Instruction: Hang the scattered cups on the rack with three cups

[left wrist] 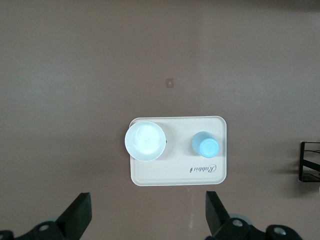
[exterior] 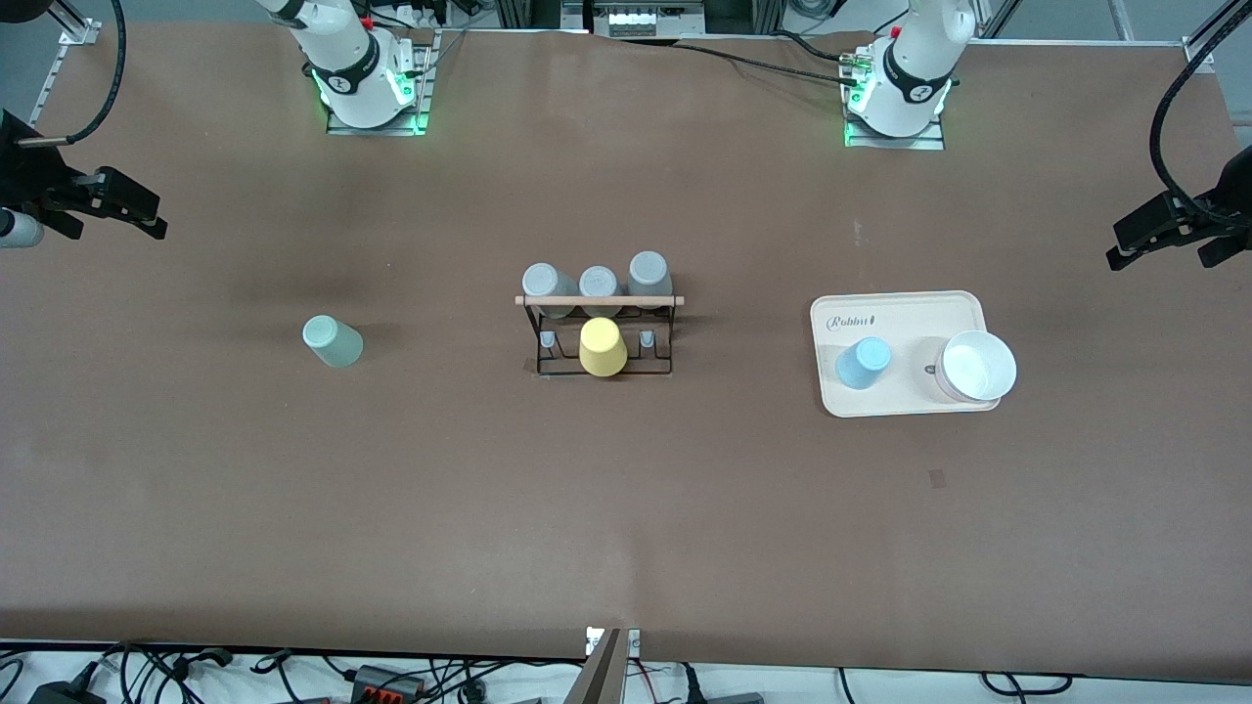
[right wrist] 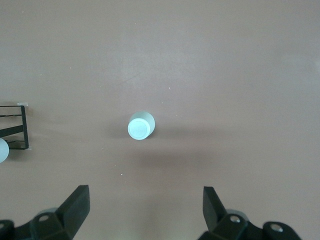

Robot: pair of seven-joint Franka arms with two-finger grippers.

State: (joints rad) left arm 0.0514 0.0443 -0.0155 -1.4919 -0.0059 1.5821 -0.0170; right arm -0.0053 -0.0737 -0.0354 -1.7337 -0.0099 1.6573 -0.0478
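The pale mint green cup (exterior: 333, 341) stands alone on the table toward the right arm's end; it also shows in the right wrist view (right wrist: 140, 125). The light blue cup (exterior: 863, 363) stands on the cream tray (exterior: 919, 318) toward the left arm's end, and shows in the left wrist view (left wrist: 205, 145). The black wire rack (exterior: 599, 301) with its wooden rod stands mid-table, with three grey cups and one yellow cup (exterior: 603, 347) on its pegs. My right gripper (right wrist: 145, 212) is open and empty, high over the table beside the mint cup. My left gripper (left wrist: 148, 215) is open and empty, high beside the tray.
A white mug (exterior: 978, 367) sits on the cream tray (left wrist: 175, 175) beside the blue cup. Corners of the rack show in the left wrist view (left wrist: 310, 161) and the right wrist view (right wrist: 15, 130). Cables lie along the table's near edge.
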